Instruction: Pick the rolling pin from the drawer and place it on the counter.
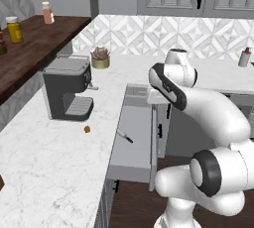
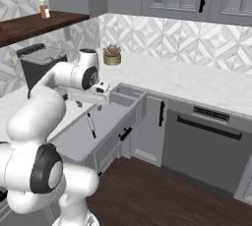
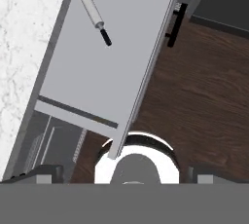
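Observation:
The drawer (image 1: 138, 123) (image 2: 81, 139) (image 3: 114, 67) is pulled out under the counter (image 1: 49, 162) (image 2: 187, 80) (image 3: 24, 38), its flat grey inside showing. The rolling pin (image 1: 124, 136) (image 2: 91, 124) (image 3: 90, 5) lies inside it along the counter side, pale with a dark handle, partly tucked under the counter edge in the left base view. My gripper (image 2: 86, 103) (image 3: 124, 173) hangs above the back part of the drawer, pointing down, apart from the pin. Its fingertips (image 3: 48, 172) stand wide apart, open with nothing between them.
A dark coffee machine (image 1: 67, 93) (image 2: 37, 63) and a potted plant (image 1: 100, 57) (image 2: 112, 54) stand on the counter, with a small brown bit (image 1: 87, 129) near the edge. A wooden shelf (image 1: 30, 48) holds bottles. A dishwasher front (image 2: 206, 141) sits right of the drawer above the wood floor (image 3: 194, 96).

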